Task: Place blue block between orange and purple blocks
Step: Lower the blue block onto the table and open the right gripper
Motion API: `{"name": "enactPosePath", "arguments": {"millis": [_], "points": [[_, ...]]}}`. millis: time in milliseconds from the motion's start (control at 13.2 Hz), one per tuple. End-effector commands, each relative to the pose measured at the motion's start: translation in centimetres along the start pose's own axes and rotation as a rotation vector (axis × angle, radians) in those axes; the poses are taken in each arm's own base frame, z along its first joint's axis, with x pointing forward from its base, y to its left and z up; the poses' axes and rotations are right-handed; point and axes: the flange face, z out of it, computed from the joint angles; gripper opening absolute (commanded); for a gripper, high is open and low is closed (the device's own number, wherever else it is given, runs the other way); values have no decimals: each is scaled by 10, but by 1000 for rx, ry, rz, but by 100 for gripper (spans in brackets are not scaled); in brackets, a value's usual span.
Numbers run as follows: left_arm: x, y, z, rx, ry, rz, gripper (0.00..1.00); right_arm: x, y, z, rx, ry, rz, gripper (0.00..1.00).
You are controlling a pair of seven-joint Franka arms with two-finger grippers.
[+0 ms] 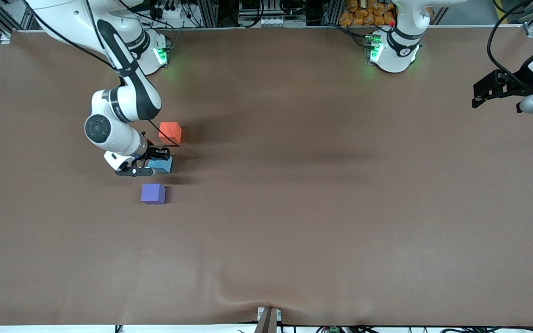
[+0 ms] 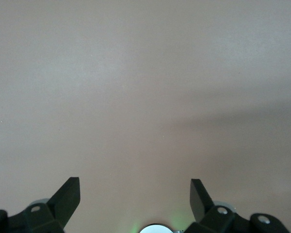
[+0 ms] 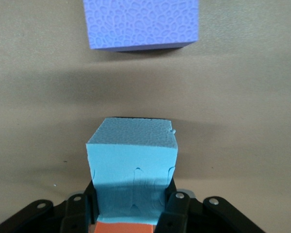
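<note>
Brown matte covering spreads over the whole table (image 1: 322,217), and toward the right arm's end of it you have the blue block (image 1: 162,164) sitting between the other two cubes. Look at the right wrist view: the blue block (image 3: 132,167) fills the gap between the jaws, which press against its two sides and dent the foam, so the right gripper (image 1: 151,162) is clamped on it, low at the table. You can see the orange block (image 1: 170,132) just farther from the front camera than the blue one, and the purple block (image 1: 153,193) just nearer, each with a gap. Your left gripper (image 1: 491,90) waits over the left arm's end of the table, its fingers (image 2: 65,196) spread wide over bare covering.
</note>
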Motion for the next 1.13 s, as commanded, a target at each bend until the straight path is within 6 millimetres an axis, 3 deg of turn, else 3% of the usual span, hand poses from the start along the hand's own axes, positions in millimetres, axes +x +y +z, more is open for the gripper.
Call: {"name": "enactPosePath", "arguments": {"millis": [0,75,151,226,453,604,755,906,1057], "points": [[0,-3,-4,5,11,-4,100,-5,-5,9,1,29,-18,0],[0,-4,-3,4,10,-7,100,-5,-5,9,1,28,-18,0],[0,-4,-3,4,10,-7,100,-5,-4,12,0,22,-16,18],[0,-4,-3,4,10,-7,100,-4,0,13,0,18,-9,99],[0,-4,-3,4,10,-7,100,-2,-6,-4,5,-12,-9,100],[0,-4,-3,4,10,-5,100,8,-14,-41,27,-30,-7,100],[0,-5,-3,6,10,-7,100,23,-29,-89,55,-64,-12,100],[0,-4,-2,4,8,-7,100,42,-37,-152,71,-97,-21,100],[0,-5,-2,6,7,-7,100,58,-32,-217,88,-96,-24,100]]}}
